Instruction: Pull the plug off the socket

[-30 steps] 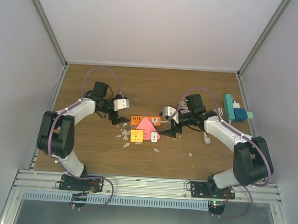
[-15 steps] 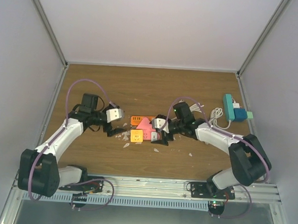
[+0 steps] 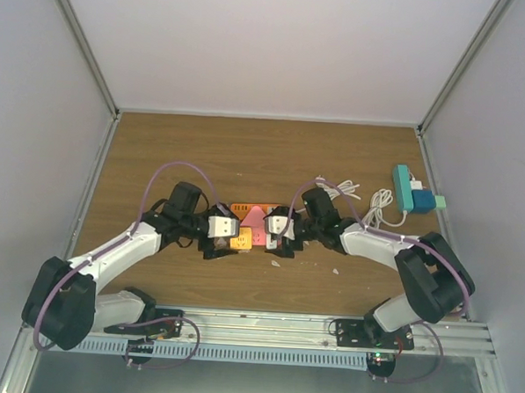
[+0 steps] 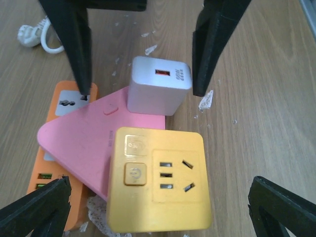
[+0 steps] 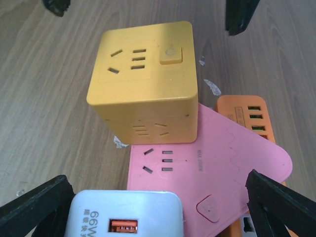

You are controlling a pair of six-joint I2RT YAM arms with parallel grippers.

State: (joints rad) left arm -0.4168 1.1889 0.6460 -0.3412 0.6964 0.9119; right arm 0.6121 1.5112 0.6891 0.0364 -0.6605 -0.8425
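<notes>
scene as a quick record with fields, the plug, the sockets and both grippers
plug: grey charger, at the edge of the pink socket block
other sockets: yellow cube; orange strip
left gripper: open, either side of the yellow cube
right gripper: open, either side of the grey charger
held: nothing

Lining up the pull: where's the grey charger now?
Left wrist view, upper centre: the grey charger sits at the pink socket's far edge, beyond the yellow cube, between the right gripper's fingers.
</notes>
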